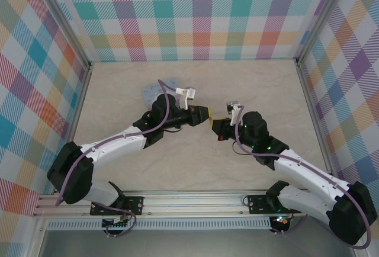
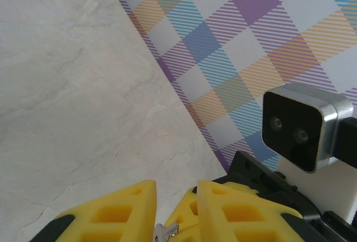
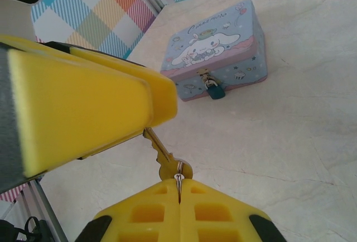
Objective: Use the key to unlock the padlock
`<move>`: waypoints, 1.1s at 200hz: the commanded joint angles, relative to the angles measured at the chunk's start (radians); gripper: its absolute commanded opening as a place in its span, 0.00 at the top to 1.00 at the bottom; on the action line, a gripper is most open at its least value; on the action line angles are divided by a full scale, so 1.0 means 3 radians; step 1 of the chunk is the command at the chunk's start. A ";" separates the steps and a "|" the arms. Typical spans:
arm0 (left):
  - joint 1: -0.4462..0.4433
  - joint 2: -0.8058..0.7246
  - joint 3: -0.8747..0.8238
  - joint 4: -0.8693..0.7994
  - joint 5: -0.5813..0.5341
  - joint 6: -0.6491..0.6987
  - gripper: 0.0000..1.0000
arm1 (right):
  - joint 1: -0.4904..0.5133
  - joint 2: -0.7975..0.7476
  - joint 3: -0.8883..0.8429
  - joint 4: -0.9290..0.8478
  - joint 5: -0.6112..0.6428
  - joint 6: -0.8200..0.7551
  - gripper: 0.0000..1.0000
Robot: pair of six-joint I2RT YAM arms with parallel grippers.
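In the right wrist view my right gripper is shut on the ring and head of the small brass-toned key, held above the table. The key's blade points up and away, and its tip lies between the yellow fingers of my left gripper. In the left wrist view those jaws stand a narrow gap apart. The key lies in that gap against the left finger. The two grippers meet tip to tip at mid-table. The small blue padlock hangs on the front clasp of a pale blue cartoon tin.
The tin sits on the marble-patterned table just behind the left arm's wrist. Plaid walls close in the back and both sides. The right wrist's camera housing hangs close in front of the left gripper.
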 commanded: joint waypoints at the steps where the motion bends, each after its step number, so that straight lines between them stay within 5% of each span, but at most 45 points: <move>1: -0.0060 0.0038 0.0088 -0.0058 0.0003 0.0041 0.76 | 0.0024 -0.0010 0.0114 0.0186 -0.0038 -0.0057 1.00; 36: -0.0060 0.0064 0.0087 -0.0082 0.0015 0.0064 0.81 | 0.0029 -0.0013 0.0118 0.0191 -0.0012 -0.0045 1.00; 75: -0.0065 0.0075 0.0083 -0.0128 0.0024 0.0087 1.00 | 0.0029 -0.0008 0.0122 0.0154 -0.0002 -0.0040 1.00; 90: -0.0065 0.0027 0.0083 -0.0176 -0.0014 0.0138 1.00 | 0.0029 -0.0042 0.0142 0.0022 0.0007 -0.0066 1.00; 114: -0.0065 -0.0098 0.0088 -0.0293 -0.0104 0.0272 1.00 | -0.0008 -0.0198 0.0133 -0.0151 -0.0162 -0.0162 0.83; 158: -0.0063 -0.0321 0.0180 -0.0630 -0.0120 0.0644 1.00 | -0.0465 -0.0408 0.0075 -0.0183 -0.1135 -0.0091 0.53; 220: -0.0062 -0.0546 0.0332 -0.0758 0.0130 0.1012 1.00 | -0.0743 -0.0357 0.0001 0.1147 -0.2141 0.0306 0.17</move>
